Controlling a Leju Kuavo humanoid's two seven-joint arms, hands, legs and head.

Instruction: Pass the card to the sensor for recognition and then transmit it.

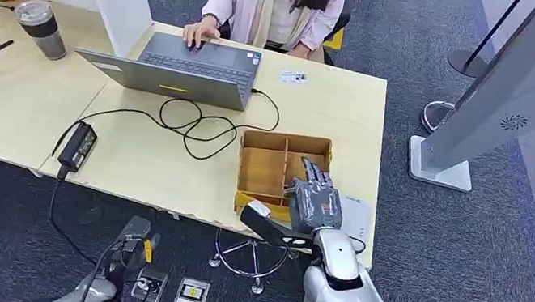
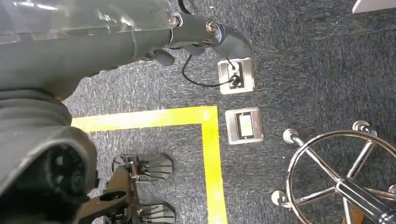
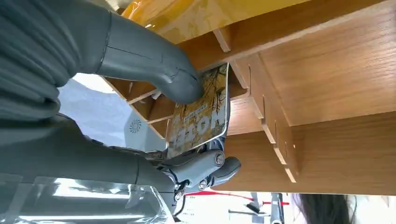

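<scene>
Card pinched between thumb and fingers of right hand, inside wooden box.

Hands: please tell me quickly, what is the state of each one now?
Left hand: hangs low over the carpet, fingers open, holding nothing.
Right hand: pinches the card over the wooden organiser.

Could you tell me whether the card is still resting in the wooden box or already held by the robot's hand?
Held: the right hand pinches the card between thumb and fingers, over the wooden box.
</scene>
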